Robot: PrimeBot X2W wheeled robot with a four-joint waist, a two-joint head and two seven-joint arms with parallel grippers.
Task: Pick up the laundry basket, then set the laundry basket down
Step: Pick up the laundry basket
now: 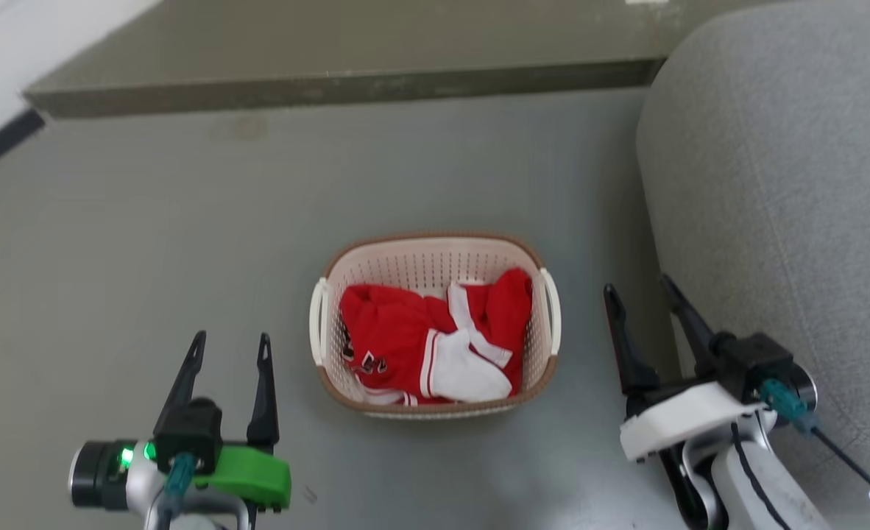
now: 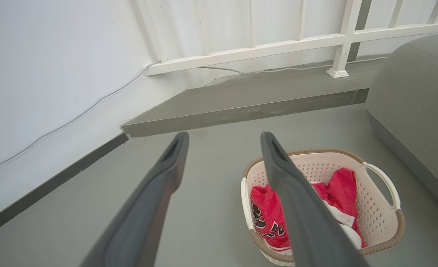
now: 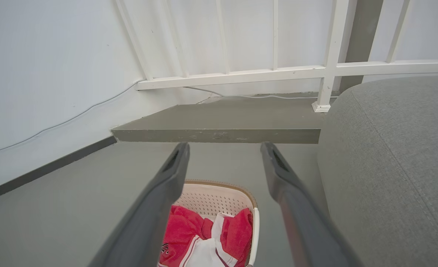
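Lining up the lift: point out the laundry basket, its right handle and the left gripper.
laundry basket (image 1: 435, 238): head view, on the far brown rim.
right handle (image 1: 553, 313): head view, on the middle of the white loop.
left gripper (image 1: 231, 338): head view, midway between its open fingertips.

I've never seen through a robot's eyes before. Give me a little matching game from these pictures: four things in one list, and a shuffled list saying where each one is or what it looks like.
Things:
1. laundry basket
2. clothing
3. grey seat
4. raised step

Descriptions:
A. red and white, crumpled
B. at the far wall, under the white railing
C. on the floor between the open left jaws and right jaws
D. large and rounded, at the robot's right

Pairs: 1-C, 2-A, 3-D, 4-B.
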